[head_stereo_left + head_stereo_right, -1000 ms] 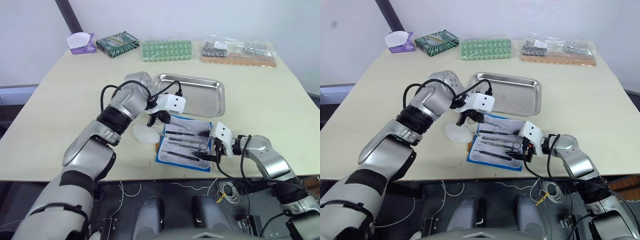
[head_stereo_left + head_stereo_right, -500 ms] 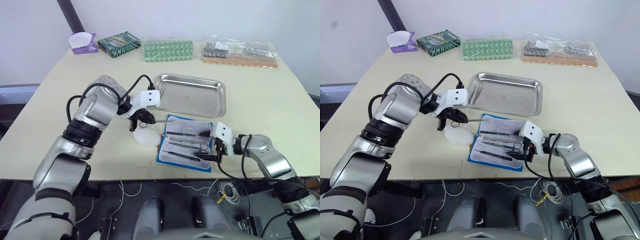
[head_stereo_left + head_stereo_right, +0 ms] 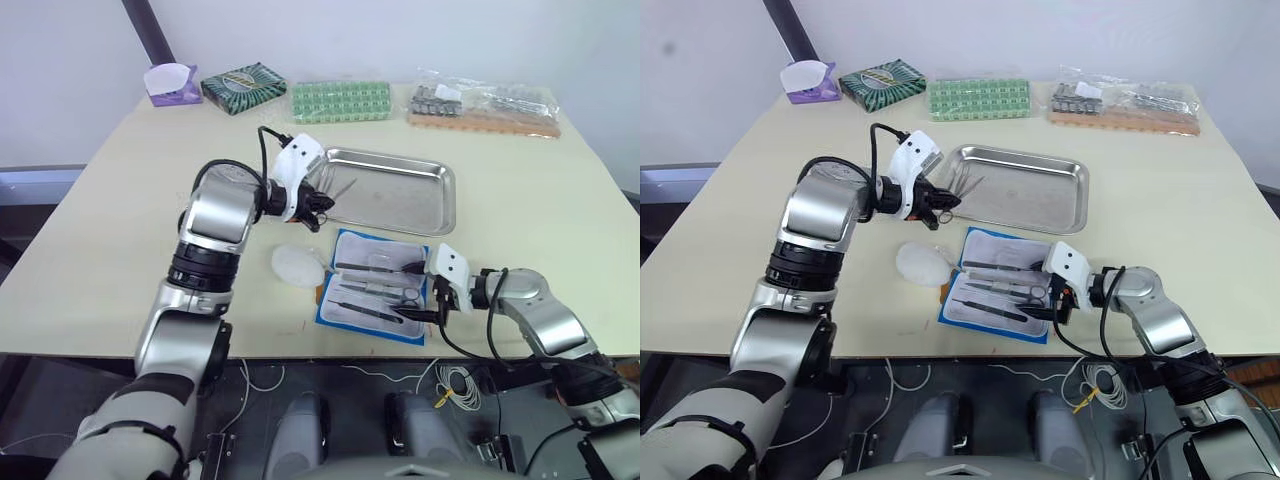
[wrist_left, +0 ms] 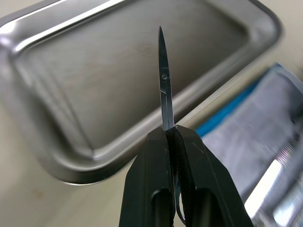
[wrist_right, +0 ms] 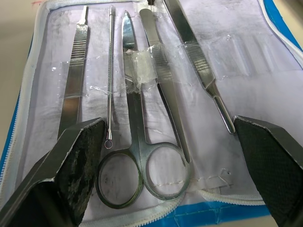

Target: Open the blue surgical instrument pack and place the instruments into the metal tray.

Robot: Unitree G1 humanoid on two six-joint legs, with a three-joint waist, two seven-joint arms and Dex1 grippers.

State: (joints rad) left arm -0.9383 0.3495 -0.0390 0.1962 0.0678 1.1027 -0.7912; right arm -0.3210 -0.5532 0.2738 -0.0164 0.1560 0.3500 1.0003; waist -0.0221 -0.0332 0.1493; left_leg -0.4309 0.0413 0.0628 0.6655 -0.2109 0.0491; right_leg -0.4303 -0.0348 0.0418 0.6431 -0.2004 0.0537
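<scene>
The blue surgical instrument pack (image 3: 328, 316) lies open near the table's front edge, its whitish lining up. Several silver instruments sit in its loops, among them ring-handled scissors (image 5: 135, 123) and tweezers (image 5: 163, 75). Behind the pack is the metal tray (image 3: 400, 205), with nothing lying in it. My left gripper (image 3: 317, 201) is shut on a slender pair of scissors (image 4: 164, 85), whose tip points over the tray's left end. My right gripper (image 3: 432, 302) stands open at the pack's right side, its fingers (image 5: 75, 161) spread wide just above the instruments' handles.
A white round pad (image 3: 297, 266) lies left of the pack. Along the table's back edge stand a purple box (image 3: 170, 83), a dark green patterned box (image 3: 243, 87), a green grid pack (image 3: 338, 100) and bagged metal parts (image 3: 480, 105).
My left gripper has lifted the scissors off the pack's left end, swung left, then carried them up over the tray's left end. The right gripper has stayed put.
</scene>
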